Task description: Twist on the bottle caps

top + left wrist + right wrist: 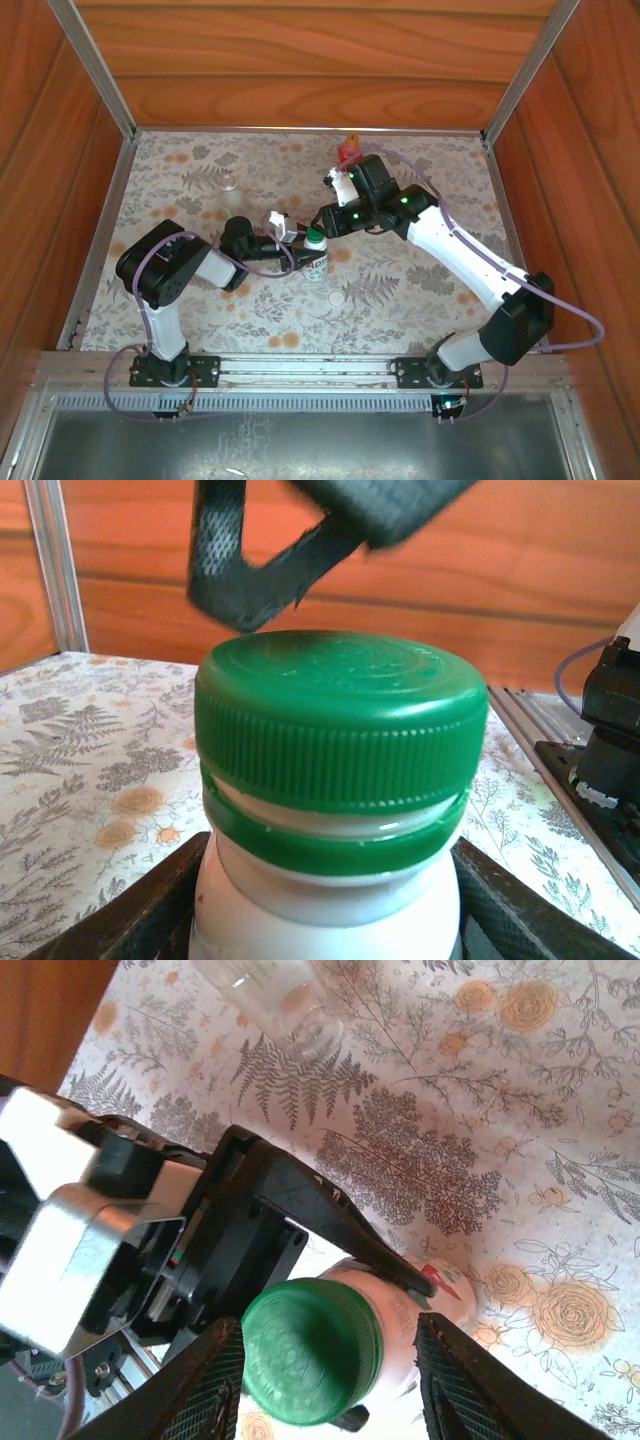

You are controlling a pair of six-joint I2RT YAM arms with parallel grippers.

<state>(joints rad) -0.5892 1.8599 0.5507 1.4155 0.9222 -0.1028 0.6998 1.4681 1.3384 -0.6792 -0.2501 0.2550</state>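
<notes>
At the middle of the table (420, 290), my left gripper (328, 865) is clenched on the white bottle (325, 910) just below its neck. It holds the bottle upright so that it cannot turn while the cap is worked. The green cap (340, 715) sits on the neck, and a strip of white shows between its skirt and the green ring (335, 845) beneath (so I judge it not yet wound home). My right gripper (330, 1332) hangs over the cap from above, released. Its two fingers (215, 1385) flank the cap with a gap on one side at least, placed, as I read it, to close on the rim and twist.

- **Cap:** hard plastic, a low disc with a fine-ribbed skirt for grip and a flat top with faint raised rings.
- **Bottle:** opaque, smooth, rounded at the shoulder, with a printed label.
- **Right fingers:** black, with a hatched face.
- **Table:** matt, printed with ferns and flowers.

The clear bottle (228, 182) and the red bottle (347, 152) stand well apart toward the far edge, out of the working space.
</notes>
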